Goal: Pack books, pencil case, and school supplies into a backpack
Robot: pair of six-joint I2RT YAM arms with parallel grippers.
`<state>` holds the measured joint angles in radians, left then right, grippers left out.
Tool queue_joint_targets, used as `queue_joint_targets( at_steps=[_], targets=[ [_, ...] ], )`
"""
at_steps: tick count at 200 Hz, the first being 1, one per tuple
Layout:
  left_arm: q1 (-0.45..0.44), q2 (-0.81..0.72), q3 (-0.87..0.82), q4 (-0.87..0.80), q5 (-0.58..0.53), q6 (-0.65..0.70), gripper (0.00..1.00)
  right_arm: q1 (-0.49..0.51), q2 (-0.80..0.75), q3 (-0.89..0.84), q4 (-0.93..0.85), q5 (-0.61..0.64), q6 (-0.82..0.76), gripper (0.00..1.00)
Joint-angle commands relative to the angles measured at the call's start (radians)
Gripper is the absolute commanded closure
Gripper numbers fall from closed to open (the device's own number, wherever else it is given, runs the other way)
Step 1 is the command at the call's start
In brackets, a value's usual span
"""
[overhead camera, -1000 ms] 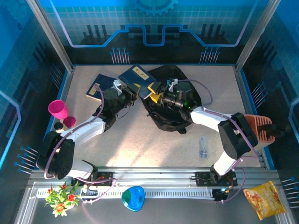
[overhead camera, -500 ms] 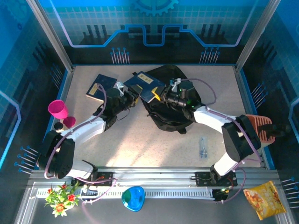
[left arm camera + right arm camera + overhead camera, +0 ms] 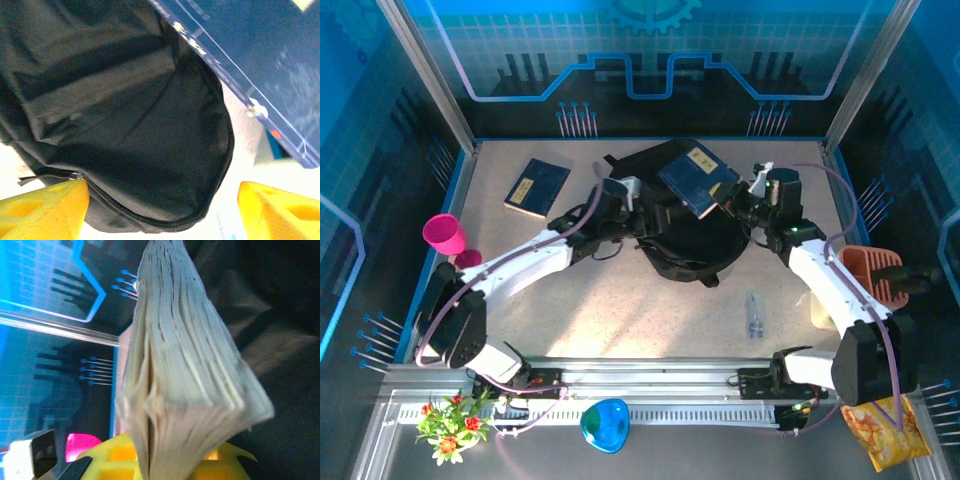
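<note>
The backpack (image 3: 125, 125) is matt black woven cloth with a visible ribbed weave. Over it, the navy book (image 3: 698, 180) has a smooth, faintly glossy cover and uneven cream paper pages. Under the backpack, the table (image 3: 620, 300) looks speckled and matt.

The thin navy blue book with a gold rectangular label (image 3: 698, 180) is now further to the right than one second ago, and it hangs over the upper part of the large black soft fabric backpack (image 3: 685, 258). It has changed holder: the left gripper (image 3: 645, 214), closed on it before, now stands wide with nothing between its fingers. The right gripper (image 3: 732, 204) now clamps the book's right edge. The right arm (image 3: 820, 270) has swung out to the right, and the left arm (image 3: 535, 262) stretches further over the backpack.
</note>
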<state>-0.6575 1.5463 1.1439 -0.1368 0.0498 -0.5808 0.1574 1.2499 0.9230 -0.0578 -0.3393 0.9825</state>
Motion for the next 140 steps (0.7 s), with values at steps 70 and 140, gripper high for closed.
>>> queue_joint_targets(
  at_steps=[70,140],
  targets=[
    [-0.188,0.218,0.288,-0.366,-0.078,0.671,0.22,-0.146,-0.047,0.078,-0.283,-0.002,-0.191,0.94],
    [-0.241,0.322,0.418,-0.492,-0.145,0.934,0.32,-0.192,-0.051,0.048,-0.282,-0.027,-0.174,0.94]
  ],
)
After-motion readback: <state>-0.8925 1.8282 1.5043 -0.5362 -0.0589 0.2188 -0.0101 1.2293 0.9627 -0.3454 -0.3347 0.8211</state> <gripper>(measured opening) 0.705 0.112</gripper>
